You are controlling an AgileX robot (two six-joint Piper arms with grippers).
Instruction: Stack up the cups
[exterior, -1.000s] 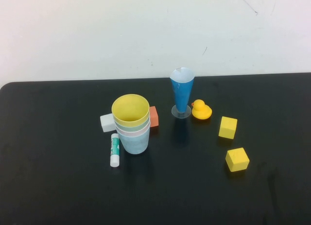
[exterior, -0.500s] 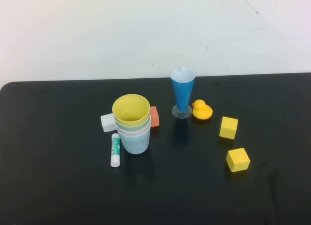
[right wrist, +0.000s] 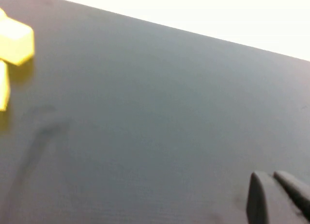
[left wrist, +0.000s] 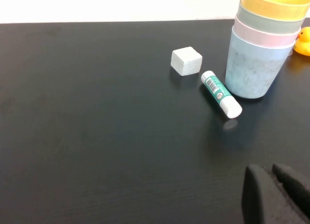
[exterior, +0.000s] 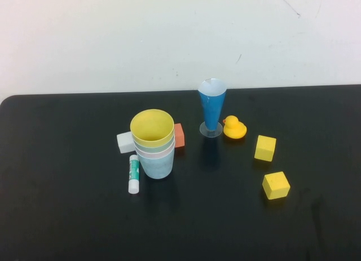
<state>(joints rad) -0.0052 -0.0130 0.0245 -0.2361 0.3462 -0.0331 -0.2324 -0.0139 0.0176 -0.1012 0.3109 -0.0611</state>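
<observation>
A white wall [exterior: 169, 35] backs the black tabletop [exterior: 67, 216]. The cups [exterior: 153, 142] stand nested near its middle. Left gripper [left wrist: 278, 195] and right gripper [right wrist: 276, 197] hover closed over bare tabletop, well apart from the cups. Only the right gripper has moved since earlier, downward.

**Lighting / image quality**

Even, bright overhead light. Soft short shadows under cups [exterior: 153, 142] and cubes [exterior: 275, 185]. Matte table [exterior: 56, 187] with faint sheen, no hard glare. Wall overexposed in both wrist views. Right wrist view soft, cube [right wrist: 15, 40] blurred.
</observation>
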